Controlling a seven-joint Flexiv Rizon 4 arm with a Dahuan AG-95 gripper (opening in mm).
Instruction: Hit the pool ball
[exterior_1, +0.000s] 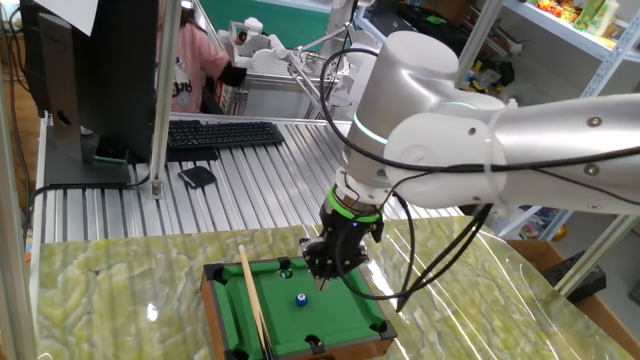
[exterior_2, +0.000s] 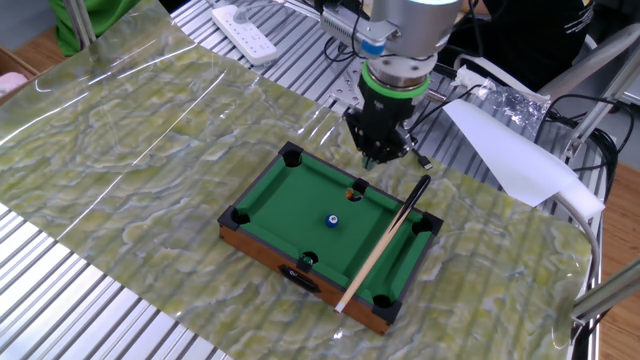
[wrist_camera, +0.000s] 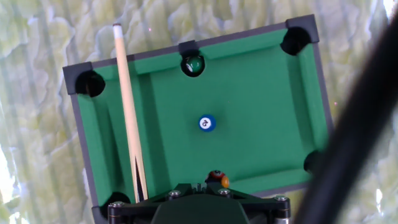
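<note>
The pool ball (wrist_camera: 207, 122), tiny and blue with a pale spot, lies near the middle of the green felt of the miniature pool table (wrist_camera: 267, 87). It also shows in one fixed view (exterior_1: 300, 300) and in the other fixed view (exterior_2: 331, 221). My gripper (exterior_1: 322, 278) hangs over the table's long rail by a side pocket, above and apart from the ball, with its fingers together and nothing between them. It also shows in the other fixed view (exterior_2: 378, 157) and at the bottom of the hand view (wrist_camera: 194, 188). The wooden cue stick (wrist_camera: 129, 112) lies along one short end of the table.
A green ball (wrist_camera: 192, 63) sits in one side pocket. An orange and dark ball (wrist_camera: 217, 179) sits at the opposite side pocket, just below my gripper. A black cable (wrist_camera: 354, 124) crosses the right of the hand view. A keyboard (exterior_1: 220, 134) lies behind.
</note>
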